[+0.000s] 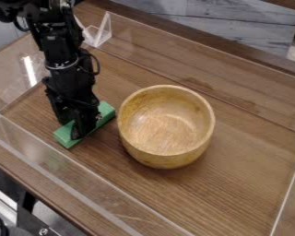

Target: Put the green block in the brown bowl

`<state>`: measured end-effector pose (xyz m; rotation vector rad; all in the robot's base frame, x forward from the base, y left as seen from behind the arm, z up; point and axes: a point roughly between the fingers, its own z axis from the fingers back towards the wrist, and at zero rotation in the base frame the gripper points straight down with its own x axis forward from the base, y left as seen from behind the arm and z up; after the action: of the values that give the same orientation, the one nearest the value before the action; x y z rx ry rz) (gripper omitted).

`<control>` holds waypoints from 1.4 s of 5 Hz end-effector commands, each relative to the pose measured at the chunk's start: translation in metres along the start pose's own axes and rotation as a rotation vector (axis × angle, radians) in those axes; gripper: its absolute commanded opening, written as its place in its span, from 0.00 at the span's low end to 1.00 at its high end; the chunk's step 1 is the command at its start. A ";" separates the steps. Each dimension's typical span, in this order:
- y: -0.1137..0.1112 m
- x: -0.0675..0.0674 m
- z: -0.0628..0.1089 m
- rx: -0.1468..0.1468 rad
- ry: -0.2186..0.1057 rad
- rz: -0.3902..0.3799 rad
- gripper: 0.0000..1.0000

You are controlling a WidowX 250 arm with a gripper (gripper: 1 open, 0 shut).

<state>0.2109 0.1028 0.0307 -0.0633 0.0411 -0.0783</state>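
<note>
The green block [100, 114] lies flat on the wooden table, left of the brown bowl [168, 124], and only its ends show around the fingers. My black gripper [78, 121] comes straight down on the block's middle, its fingers closed against the block's sides. The block rests on the table surface. The round tan wooden bowl stands upright and holds nothing, a short gap to the right of the block.
Clear acrylic walls [64, 175] ring the table on the front, left and right. A small clear stand [99, 32] sits at the back left. The arm's black column [54, 46] rises above the block.
</note>
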 end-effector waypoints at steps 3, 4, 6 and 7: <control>-0.005 0.004 0.037 -0.019 0.017 0.041 0.00; -0.008 0.004 0.046 -0.035 0.027 0.055 0.00; -0.012 0.009 0.048 -0.046 0.024 0.062 0.00; -0.012 0.012 0.046 -0.049 0.023 0.066 0.00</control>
<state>0.2113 0.0898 0.0643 -0.1381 0.1278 0.0015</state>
